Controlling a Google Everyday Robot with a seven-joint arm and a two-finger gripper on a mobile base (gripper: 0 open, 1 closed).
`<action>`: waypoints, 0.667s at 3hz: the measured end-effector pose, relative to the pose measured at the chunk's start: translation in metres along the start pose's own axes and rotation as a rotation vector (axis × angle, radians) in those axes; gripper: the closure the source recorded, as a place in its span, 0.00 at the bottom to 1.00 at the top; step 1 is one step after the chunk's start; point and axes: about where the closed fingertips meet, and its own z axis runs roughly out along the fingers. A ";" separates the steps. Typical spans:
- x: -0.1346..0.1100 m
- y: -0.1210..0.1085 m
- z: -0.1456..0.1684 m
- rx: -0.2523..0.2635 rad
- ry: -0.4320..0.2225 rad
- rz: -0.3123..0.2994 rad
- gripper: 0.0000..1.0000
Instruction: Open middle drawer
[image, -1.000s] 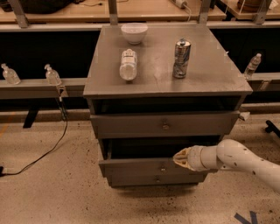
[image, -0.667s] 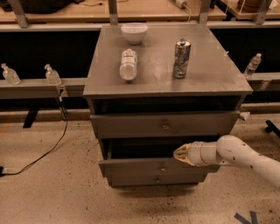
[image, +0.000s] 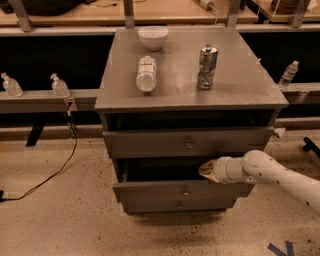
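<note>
The end effector (image: 209, 170) is sitting at the top edge of the middle drawer (image: 150, 191) just below it, likely for pulling it outward; whether it is clamped cannot be told.

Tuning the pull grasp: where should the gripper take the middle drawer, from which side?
Likely the small round knob at the centre of the middle drawer's flat front, from straight ahead: nothing else protrudes. Alternatively its top edge, exposed by the dark gap above; the gripper is there now, right of centre.
</note>
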 end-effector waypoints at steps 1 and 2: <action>0.011 0.002 0.009 0.001 0.016 0.031 1.00; 0.018 0.008 0.012 -0.008 0.032 0.039 1.00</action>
